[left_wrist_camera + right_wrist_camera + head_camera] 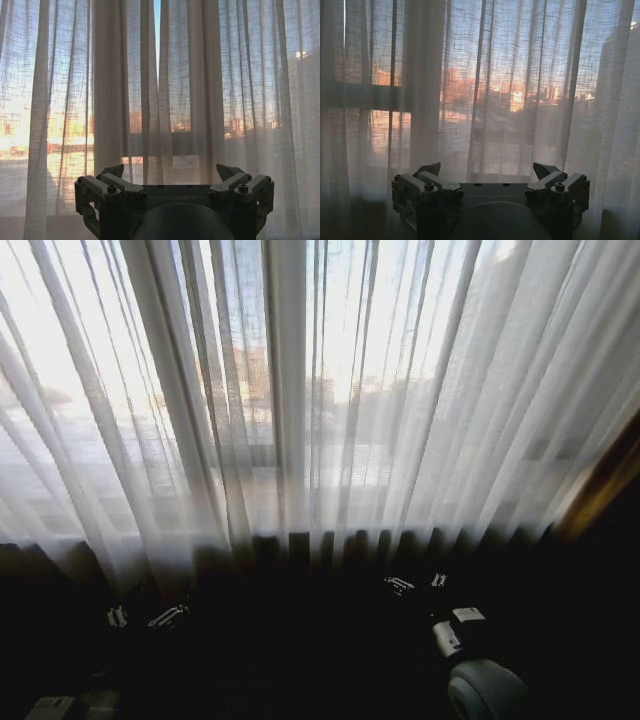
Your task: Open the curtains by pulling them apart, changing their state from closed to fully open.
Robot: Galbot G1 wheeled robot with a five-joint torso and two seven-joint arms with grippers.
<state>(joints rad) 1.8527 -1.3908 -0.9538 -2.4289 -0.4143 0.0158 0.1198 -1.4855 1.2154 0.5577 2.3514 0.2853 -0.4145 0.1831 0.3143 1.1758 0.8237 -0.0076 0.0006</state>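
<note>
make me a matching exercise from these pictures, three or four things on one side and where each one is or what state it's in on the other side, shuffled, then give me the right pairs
Column one
1. curtains
2. left pincer
3. right pincer
4. narrow slit between the two panels

Column two
A. low on the robot's right, open, short of the fabric
B. drawn shut across the window, hanging in pleats
C. straight ahead of the left pincer, showing a strip of sky
D. low on the robot's left, open, holding nothing

Pairs: 1-B, 2-D, 3-A, 4-C
</note>
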